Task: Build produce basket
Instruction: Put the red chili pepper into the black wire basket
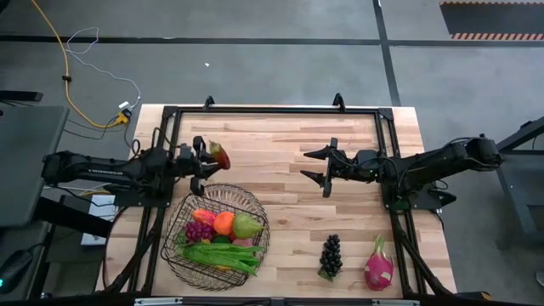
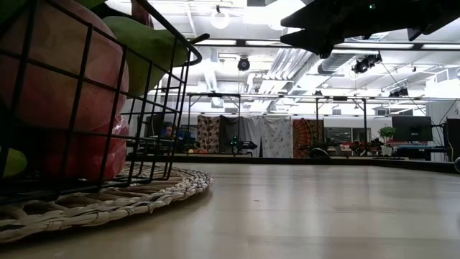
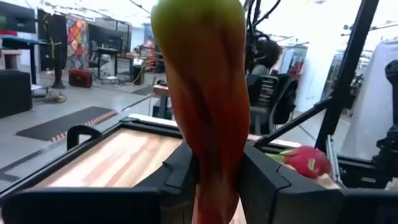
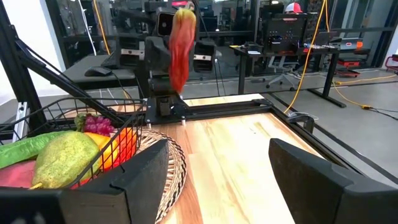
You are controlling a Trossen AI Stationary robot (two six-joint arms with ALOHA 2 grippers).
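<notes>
Pepper, red below and yellow-green above, fills the left wrist view, pinched upright between the fingers of the left gripper; this gripper hangs above the table, just beyond the far rim of the basket; the right wrist view shows the same pepper raised above the basket's level. Basket contents, on a woven mat: green beans, purple grapes, orange, green pear. Right gripper waits near the table's middle, fingers spread, holding nothing; dark grapes and dragon fruit lie at the near right, well apart from the basket. Step in hand, as judged: carrying the pepper to the basket. Next move calls for travel toward the near edge until the pepper is over the mesh, a lowering, then release; the two remaining pieces follow.
</notes>
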